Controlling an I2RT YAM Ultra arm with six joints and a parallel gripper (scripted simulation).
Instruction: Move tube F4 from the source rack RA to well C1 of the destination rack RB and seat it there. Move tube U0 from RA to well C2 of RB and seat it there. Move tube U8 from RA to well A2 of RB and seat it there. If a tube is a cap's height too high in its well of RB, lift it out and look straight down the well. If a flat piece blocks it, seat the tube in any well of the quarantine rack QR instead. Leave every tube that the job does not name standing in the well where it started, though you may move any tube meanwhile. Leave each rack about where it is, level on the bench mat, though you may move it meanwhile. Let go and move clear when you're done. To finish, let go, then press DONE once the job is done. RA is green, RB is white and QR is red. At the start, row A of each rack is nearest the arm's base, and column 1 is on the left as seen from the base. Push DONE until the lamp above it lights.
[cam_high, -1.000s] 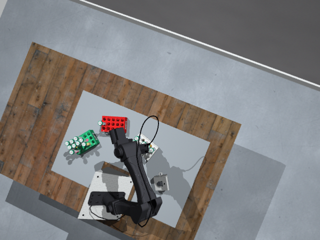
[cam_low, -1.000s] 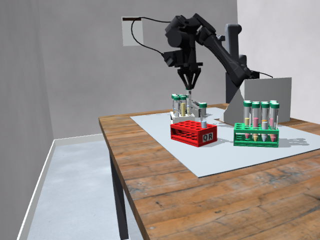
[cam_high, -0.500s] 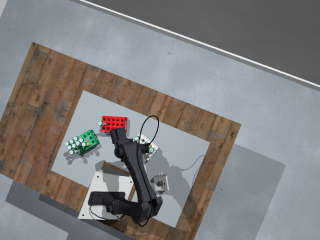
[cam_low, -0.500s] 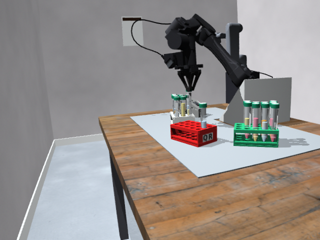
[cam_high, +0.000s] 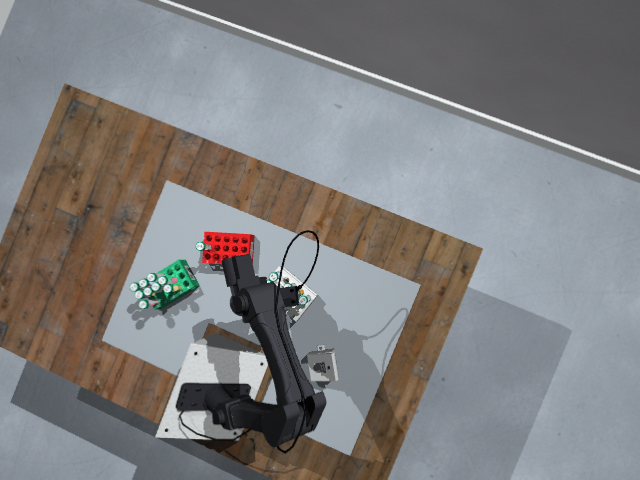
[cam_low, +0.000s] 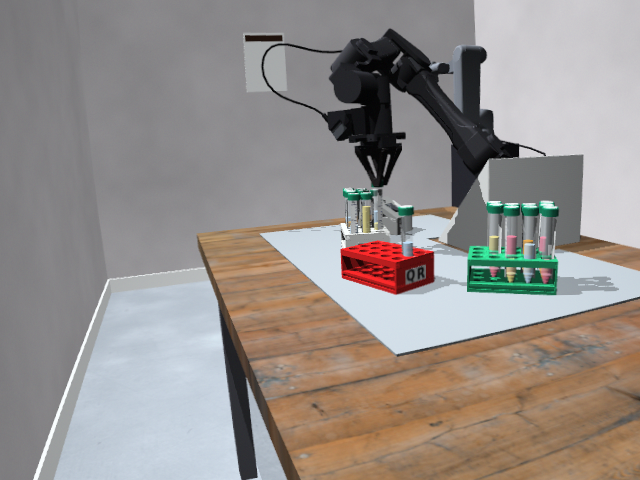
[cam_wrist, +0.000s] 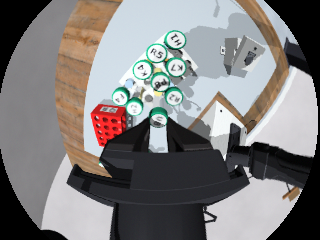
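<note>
My gripper (cam_low: 378, 184) (cam_wrist: 158, 120) points straight down over the white rack RB (cam_low: 355, 239) (cam_high: 307, 306) and is shut on the green cap of a tube (cam_wrist: 158, 119) (cam_low: 378, 204). I cannot read its label. The tube hangs upright, its body down among several green-capped tubes (cam_wrist: 161, 80) (cam_low: 366, 211) standing in RB, its cap slightly above theirs. The green rack RA (cam_high: 181, 277) (cam_low: 511, 274) holds several tubes at the mat's left. The red rack QR (cam_high: 227, 247) (cam_low: 376, 268) (cam_wrist: 107, 125) holds one tube (cam_low: 406, 227) (cam_high: 200, 246) in the middle of one end.
A grey box with the DONE button (cam_high: 321, 364) (cam_wrist: 244, 52) stands on the mat to the right of the arm's base. The arm's white base plate (cam_high: 199, 361) lies at the table's near edge. A grey post and panel (cam_low: 535, 198) stand behind RA.
</note>
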